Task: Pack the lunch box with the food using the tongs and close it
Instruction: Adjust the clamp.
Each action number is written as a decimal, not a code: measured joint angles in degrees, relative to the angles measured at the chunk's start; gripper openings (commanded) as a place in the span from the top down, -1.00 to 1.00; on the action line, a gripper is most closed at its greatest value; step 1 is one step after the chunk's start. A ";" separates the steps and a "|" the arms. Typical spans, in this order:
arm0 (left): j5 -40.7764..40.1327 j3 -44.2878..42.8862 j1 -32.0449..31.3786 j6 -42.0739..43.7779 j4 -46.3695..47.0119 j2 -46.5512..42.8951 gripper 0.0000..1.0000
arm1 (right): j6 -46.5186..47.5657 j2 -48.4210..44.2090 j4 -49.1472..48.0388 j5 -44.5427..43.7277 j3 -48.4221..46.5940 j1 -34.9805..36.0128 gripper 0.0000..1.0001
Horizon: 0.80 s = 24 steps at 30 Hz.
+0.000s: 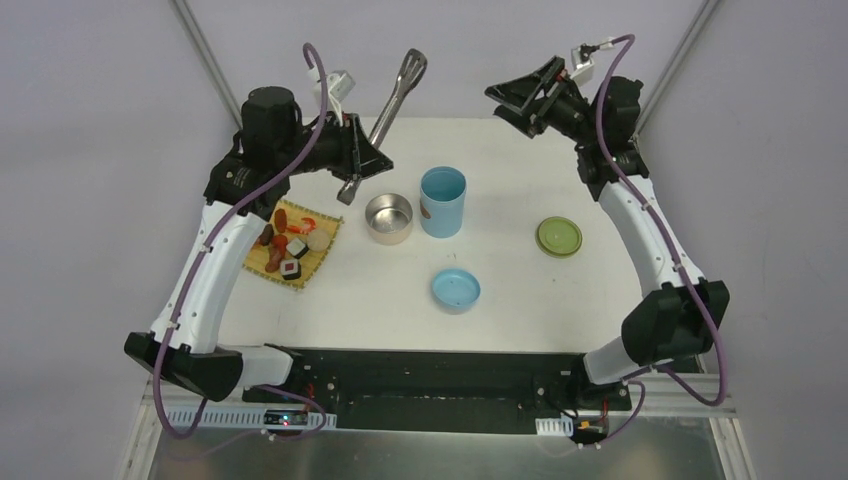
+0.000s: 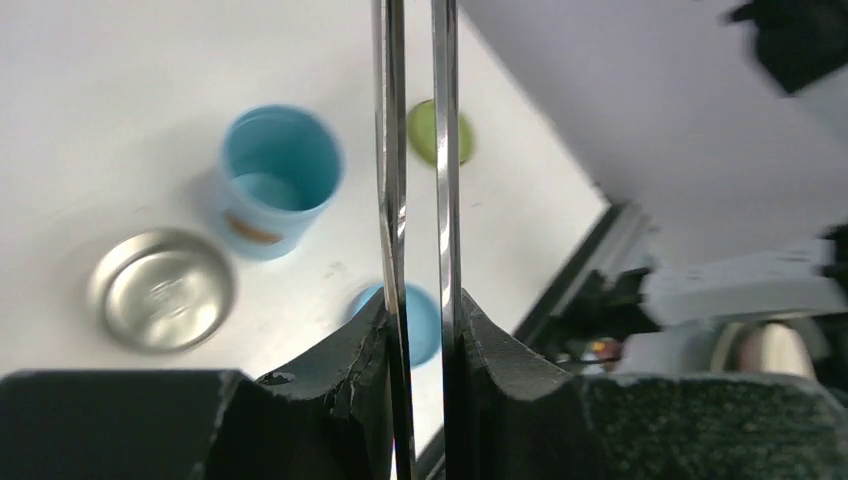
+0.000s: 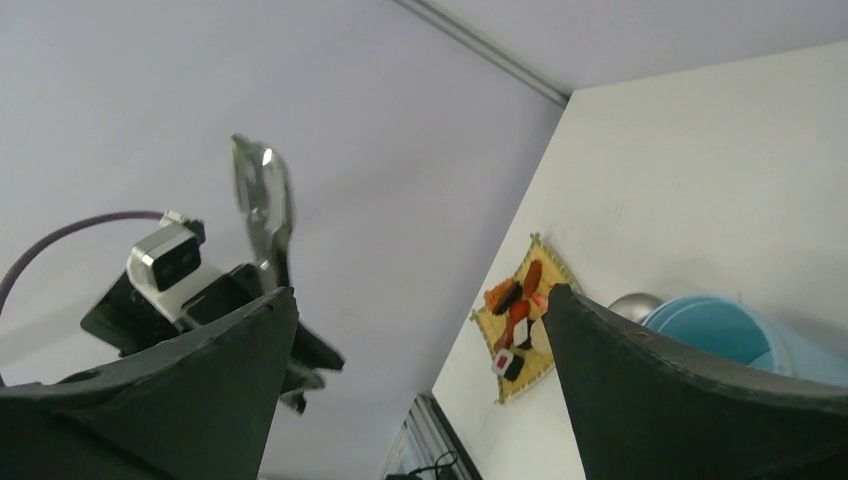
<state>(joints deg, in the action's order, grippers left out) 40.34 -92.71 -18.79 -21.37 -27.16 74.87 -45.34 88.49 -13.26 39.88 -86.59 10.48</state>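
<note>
- Tongs, long slim silver metal ones point(image 1: 385, 118), sit pinched in your left gripper point(image 1: 356, 160), slanting up past the white table's point(image 1: 500, 300) far edge.
- Your right gripper point(image 1: 520, 100) hangs wide and empty, far right.
- Toy food pieces point(image 1: 288, 245) lie on the yellow woven mat point(image 1: 312, 262).
- Shiny steel bowl point(image 1: 389, 218) and light-blue cylinder point(image 1: 443, 200) stand uncovered, side by side.

The left arm point(image 1: 205, 275) and right arm point(image 1: 645, 235) have white shells, black joints, purple cables point(image 1: 296, 165); left tool point(image 1: 353, 168) and right tool point(image 1: 506, 108) are black.
</note>
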 measured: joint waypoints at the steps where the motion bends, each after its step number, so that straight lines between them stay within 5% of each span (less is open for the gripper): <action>1: -2.25 -0.13 -0.04 2.51 -2.29 -0.37 0.54 | 0.70 -1.44 0.81 0.00 1.14 0.70 -0.98; 10: -21.31 -0.15 -6.40 19.80 -14.51 -0.92 0.58 | 6.19 -6.03 3.15 -5.31 4.00 16.48 -0.97; 24: -31.74 -0.15 -12.81 27.28 -15.61 -0.90 0.60 | 2.43 0.07 2.40 -15.67 3.89 24.79 -0.89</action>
<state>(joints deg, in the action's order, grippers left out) 8.60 -92.86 -31.59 5.91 -42.76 73.97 -42.92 88.55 -10.85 24.21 -82.70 35.27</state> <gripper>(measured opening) 0.206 0.977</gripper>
